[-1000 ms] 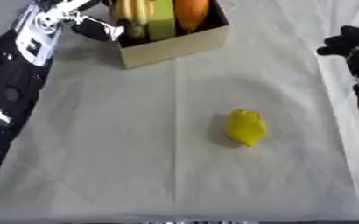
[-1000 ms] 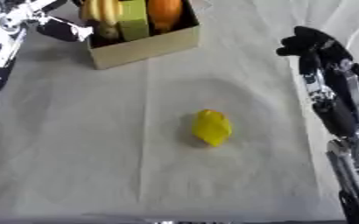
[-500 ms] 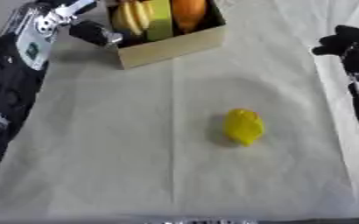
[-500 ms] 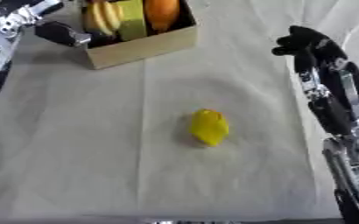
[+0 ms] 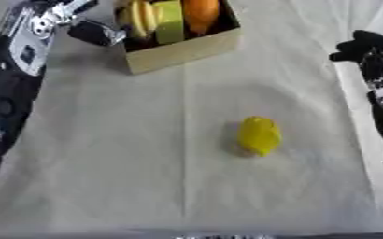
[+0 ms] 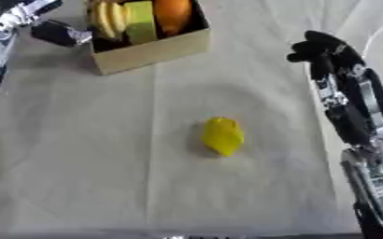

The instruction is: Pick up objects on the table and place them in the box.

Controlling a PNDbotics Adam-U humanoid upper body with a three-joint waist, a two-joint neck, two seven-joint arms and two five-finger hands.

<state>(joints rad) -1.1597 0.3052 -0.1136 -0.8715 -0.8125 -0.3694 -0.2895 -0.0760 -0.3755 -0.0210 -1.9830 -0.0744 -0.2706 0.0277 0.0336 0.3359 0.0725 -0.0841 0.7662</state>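
Fruit fills the cardboard box (image 5: 182, 49) at the far edge of the worktop (image 5: 129, 154): bananas (image 5: 139, 18), a green piece (image 5: 169, 21) and an orange (image 5: 201, 13). One yellow fruit (image 5: 258, 136) lies alone on the pale cloth, well apart from the box. The left hand (image 5: 93, 32) is just beside the box's left wall, fingers open and holding nothing. The right hand (image 6: 319, 49) hangs at the right edge, fingers open, empty.
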